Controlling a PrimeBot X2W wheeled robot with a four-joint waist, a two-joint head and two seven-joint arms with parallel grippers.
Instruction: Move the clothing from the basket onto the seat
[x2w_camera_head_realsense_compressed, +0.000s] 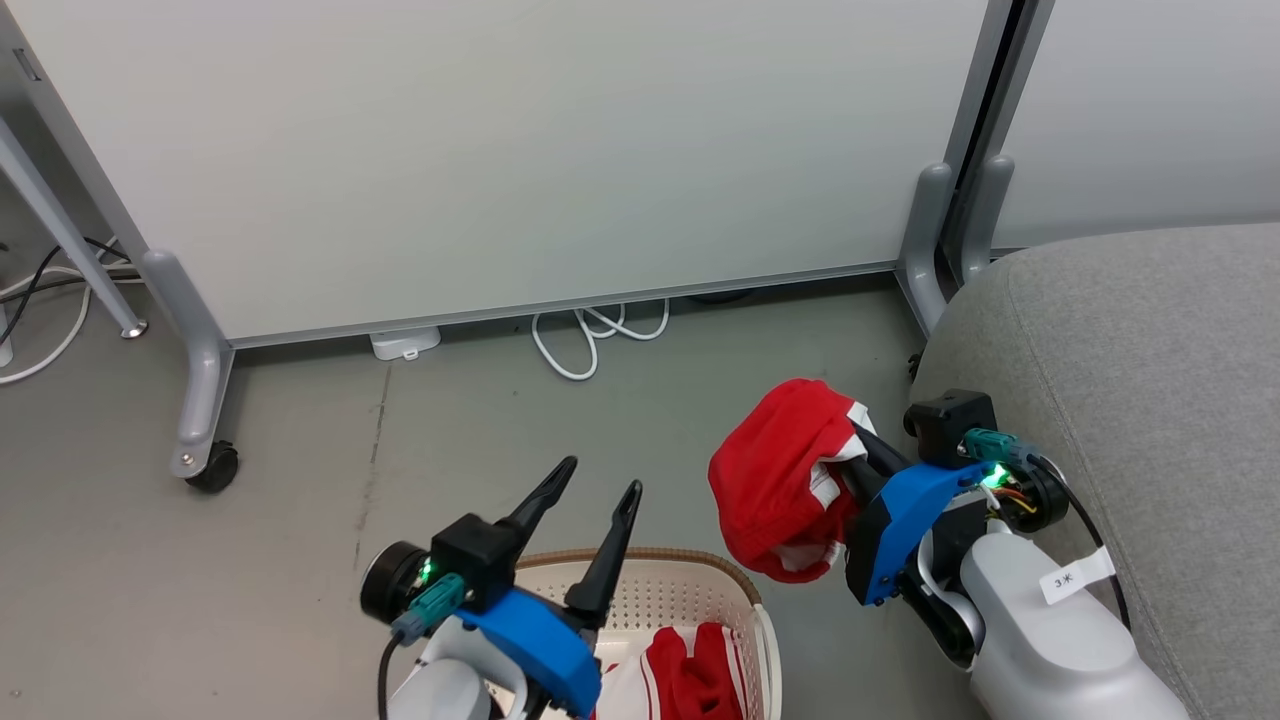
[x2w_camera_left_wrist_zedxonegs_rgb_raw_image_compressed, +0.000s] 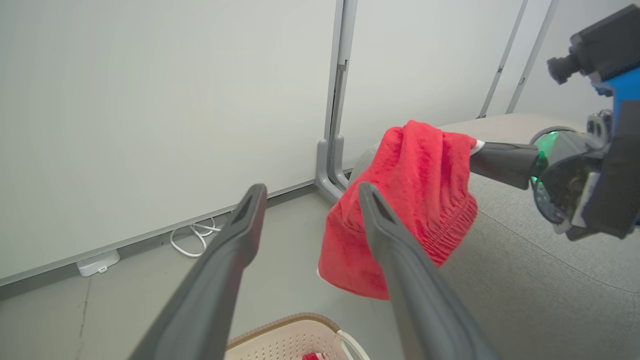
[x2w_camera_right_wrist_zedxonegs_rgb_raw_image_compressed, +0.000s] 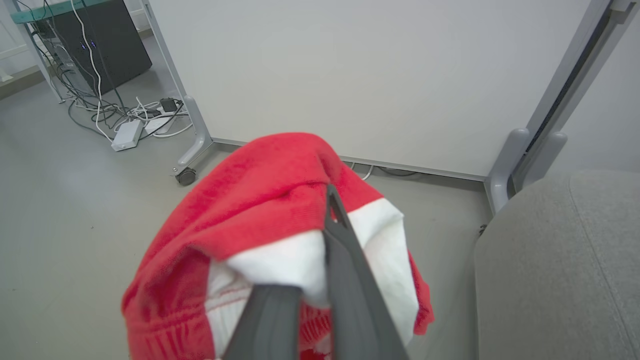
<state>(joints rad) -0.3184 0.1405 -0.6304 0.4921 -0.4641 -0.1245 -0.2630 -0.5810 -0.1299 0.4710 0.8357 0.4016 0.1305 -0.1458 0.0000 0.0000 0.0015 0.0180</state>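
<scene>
One red garment with white panels (x2w_camera_head_realsense_compressed: 785, 475) hangs bunched in the air above the floor, between the basket and the seat, with my right gripper (x2w_camera_head_realsense_compressed: 850, 455) shut on it. That same garment (x2w_camera_left_wrist_zedxonegs_rgb_raw_image_compressed: 405, 210) (x2w_camera_right_wrist_zedxonegs_rgb_raw_image_compressed: 260, 210) drapes over the right fingers (x2w_camera_right_wrist_zedxonegs_rgb_raw_image_compressed: 345, 270). A second red and white garment (x2w_camera_head_realsense_compressed: 695, 675) lies inside the cream basket (x2w_camera_head_realsense_compressed: 690, 580) at the bottom of the head view. My left gripper (x2w_camera_head_realsense_compressed: 600, 490) stands open above the basket's far rim (x2w_camera_left_wrist_zedxonegs_rgb_raw_image_compressed: 285, 325), holding nothing. The grey seat (x2w_camera_head_realsense_compressed: 1150, 400) fills the right side, just beyond the right gripper.
A pale partition wall on wheeled grey legs (x2w_camera_head_realsense_compressed: 205, 400) runs across the back, with a white cable loop (x2w_camera_head_realsense_compressed: 590, 335) and a small white box (x2w_camera_head_realsense_compressed: 405, 342) at its foot. Cables and a dark cabinet (x2w_camera_right_wrist_zedxonegs_rgb_raw_image_compressed: 95, 45) sit far left. Grey floor lies between basket and partition.
</scene>
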